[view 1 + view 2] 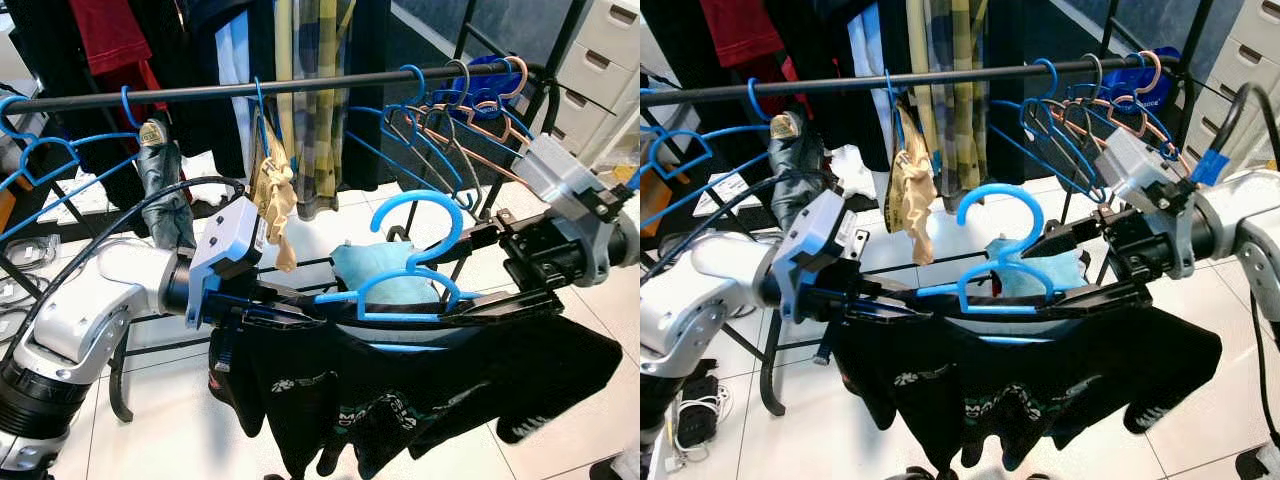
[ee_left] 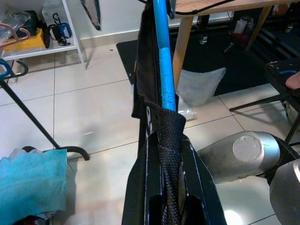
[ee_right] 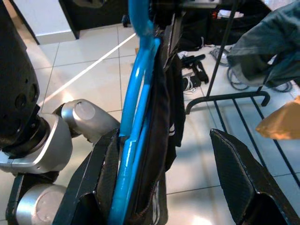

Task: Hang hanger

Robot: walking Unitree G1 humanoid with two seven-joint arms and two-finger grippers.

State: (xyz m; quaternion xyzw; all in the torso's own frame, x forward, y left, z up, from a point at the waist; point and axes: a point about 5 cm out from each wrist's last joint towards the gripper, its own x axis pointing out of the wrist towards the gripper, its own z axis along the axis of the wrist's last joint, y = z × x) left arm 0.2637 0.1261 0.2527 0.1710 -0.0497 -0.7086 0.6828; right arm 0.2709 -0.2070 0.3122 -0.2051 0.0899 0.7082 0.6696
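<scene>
Scene before a clothes rail point(image 1: 200, 92), read from the robot's left to its right. At far left, empty blue hangers point(image 1: 40, 150) hang on the rail, with dark and red garments behind them. The left gripper point(image 1: 290, 312) reaches in from the left, its two black fingers closed on the left end of the blue hanger point(image 1: 415, 262); the left wrist view shows the fingers point(image 2: 161, 187) pinched on the blue bar point(image 2: 165, 70) with a fold of black fabric caught between them. The blue hanger sits below the rail, clear of it, held roughly level between the two arms, its hook pointing up and not on the rail. A black garment point(image 1: 400, 390) with pale print is draped from the hanger and sags toward the tiled floor point(image 1: 170, 420). Behind it, a teal cloth point(image 1: 375, 270) lies on the lower frame of the rack. A beige cloth point(image 1: 275, 200) and a striped garment point(image 1: 320, 110) hang near mid-rail. The right gripper point(image 1: 1065, 270) meets the hanger's right end; in the right wrist view its fingers point(image 3: 234, 168) stand spread apart, one lying against the blue bar and the other well clear. At upper right, a cluster of blue, grey and pink hangers point(image 1: 470, 100) crowds the rail's end
</scene>
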